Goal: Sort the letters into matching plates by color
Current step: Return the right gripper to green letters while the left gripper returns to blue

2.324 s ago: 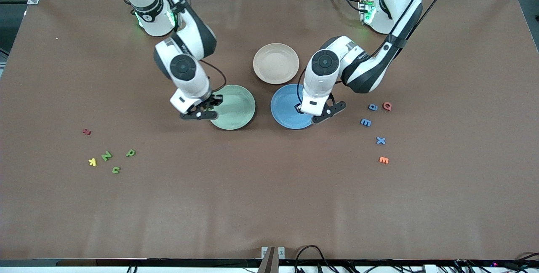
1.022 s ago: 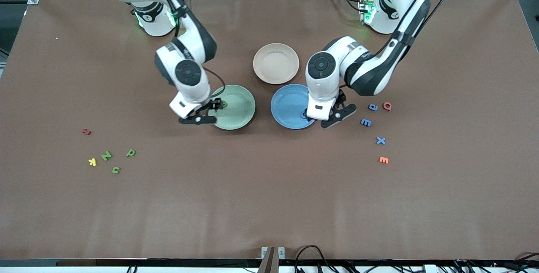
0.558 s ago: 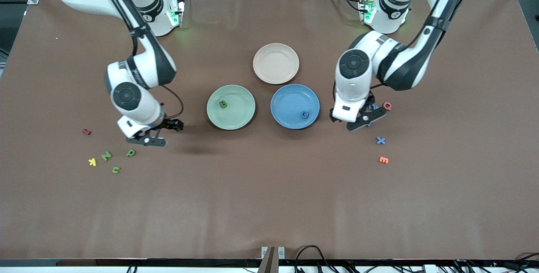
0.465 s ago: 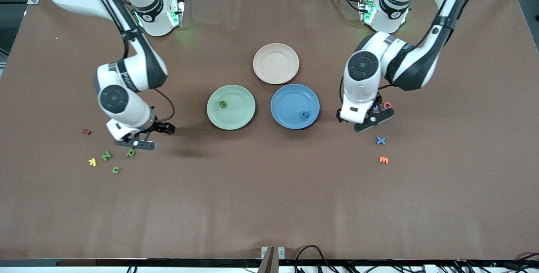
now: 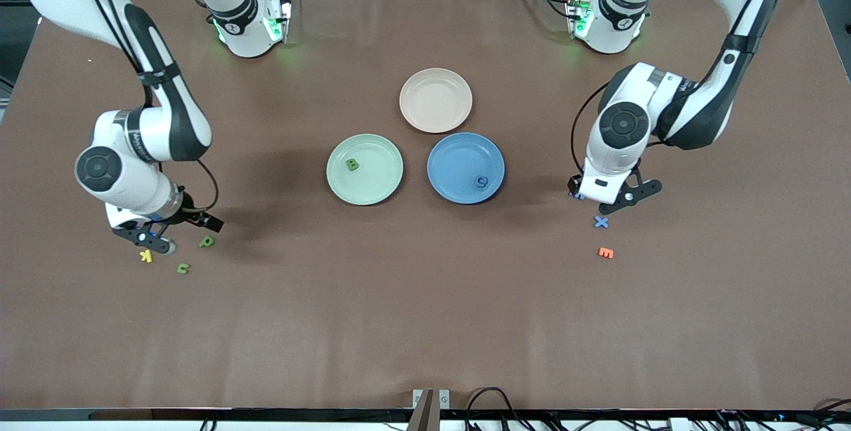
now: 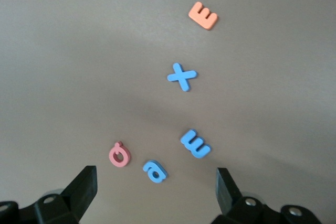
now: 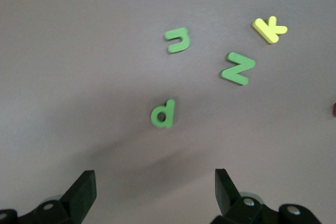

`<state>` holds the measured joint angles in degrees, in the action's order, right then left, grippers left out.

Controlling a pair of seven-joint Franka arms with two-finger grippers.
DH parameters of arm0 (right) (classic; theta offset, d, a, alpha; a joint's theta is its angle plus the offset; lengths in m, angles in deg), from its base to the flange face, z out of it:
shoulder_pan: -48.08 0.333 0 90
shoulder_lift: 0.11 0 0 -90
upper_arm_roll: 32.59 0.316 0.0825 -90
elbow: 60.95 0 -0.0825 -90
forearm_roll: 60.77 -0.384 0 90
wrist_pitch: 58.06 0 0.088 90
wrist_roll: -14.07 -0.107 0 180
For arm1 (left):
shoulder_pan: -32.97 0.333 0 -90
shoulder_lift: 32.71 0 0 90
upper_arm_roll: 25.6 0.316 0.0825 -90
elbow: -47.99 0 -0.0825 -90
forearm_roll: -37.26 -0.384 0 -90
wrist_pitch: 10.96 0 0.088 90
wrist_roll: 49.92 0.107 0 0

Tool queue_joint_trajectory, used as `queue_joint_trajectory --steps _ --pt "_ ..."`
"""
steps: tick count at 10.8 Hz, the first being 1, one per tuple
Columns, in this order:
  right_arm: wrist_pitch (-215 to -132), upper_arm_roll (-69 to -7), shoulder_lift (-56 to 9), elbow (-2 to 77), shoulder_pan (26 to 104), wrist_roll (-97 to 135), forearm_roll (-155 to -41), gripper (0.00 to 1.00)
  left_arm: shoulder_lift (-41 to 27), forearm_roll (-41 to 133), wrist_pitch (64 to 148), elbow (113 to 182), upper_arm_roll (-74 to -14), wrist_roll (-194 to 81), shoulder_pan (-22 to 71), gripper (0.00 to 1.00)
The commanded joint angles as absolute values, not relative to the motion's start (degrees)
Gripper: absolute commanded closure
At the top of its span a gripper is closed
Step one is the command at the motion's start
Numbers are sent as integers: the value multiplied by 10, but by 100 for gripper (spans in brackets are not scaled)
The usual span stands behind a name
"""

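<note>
fingers of both grippers stand wide apart and hold nothing. the right gripper hangs low over the green cluster toward the right arm's end of the bench; the left gripper hangs well above the blue cluster toward the left arm's end.

in the right wrist view the green p lies closest to the gap between the fingers, roughly centred on it, with the green n and green u farther out and the yellow k just beside the n. in the left wrist view the blue a sits nearest the gap, the blue m beside it, the blue x farther out; a pink letter lies close to the a, an orange e farthest.

the green b already lies in the green plate, the blue c in the blue plate. a beige plate stands empty.

likely next: each arm drops on its nearest letter, minding the off-colour neighbours.
</note>
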<state>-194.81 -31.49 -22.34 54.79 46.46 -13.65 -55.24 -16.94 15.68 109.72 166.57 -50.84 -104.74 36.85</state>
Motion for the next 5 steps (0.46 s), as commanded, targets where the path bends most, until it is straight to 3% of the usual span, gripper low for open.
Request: queue_joint_trajectory --steps 1,5 --pt "-2009 -346 -261 537 469 -141 -634 0 -208 155 1179 1737 -531 -1022 426 0" --pt "-2027 -357 -310 508 467 -141 -644 0 -208 156 1346 1832 -613 -985 556 0"
